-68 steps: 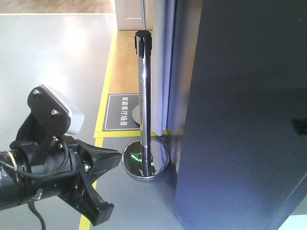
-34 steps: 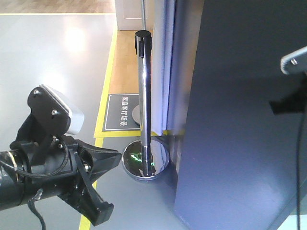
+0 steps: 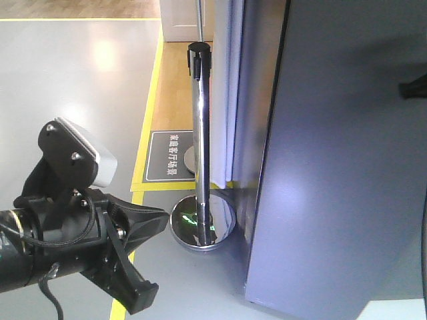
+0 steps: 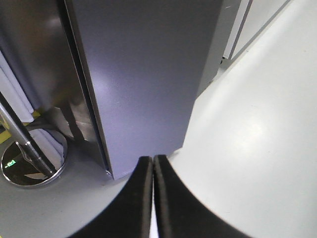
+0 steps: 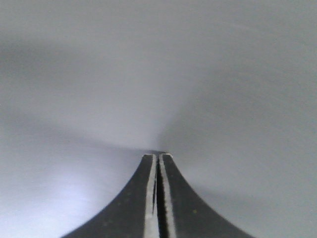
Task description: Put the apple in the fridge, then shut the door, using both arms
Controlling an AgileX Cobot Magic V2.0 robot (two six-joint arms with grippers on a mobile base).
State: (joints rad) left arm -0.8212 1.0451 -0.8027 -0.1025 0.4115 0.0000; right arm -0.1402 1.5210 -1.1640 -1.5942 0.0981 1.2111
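The apple isn't visible in any view; can't tell where it is. The tall dark grey fridge (image 3: 257,100) shows only its outside. Its tall dark grey door (image 3: 340,167) fills the right side of the front view, and no white interior, shelves or bins show. A thin dark seam runs between door and fridge body, but the door still stands partly open. Contents of the fridge are hidden.

Left of the fridge, near its bottom corner, stands a chrome stanchion post w/ black top cap (image 3: 199,133) on a round mirror-like base (image 3: 203,225). That base also shows in the left wrist view, left of the door's lower corner. Behind the post, further from the fridge, a dark floor sign w/ white characters (image 3: 165,155) lies inside yellow floor tape (image 3: 148,113).

The left black gripper (image 4: 152,163) sits well left of the fridge in the front view, low over grey floor, just short of the door's bottom corner in its own wrist view. Jaws together, nothing between them. A silver-faced black camera module (image 3: 77,157) sits on that arm.

The right black gripper w/ white pads (image 5: 157,159) has jaws together, empty, tips right up against a plain grey surface, prob the door; contact can't be confirmed. A dark bit of that arm (image 3: 413,88) shows at the front view's right edge, over the door.
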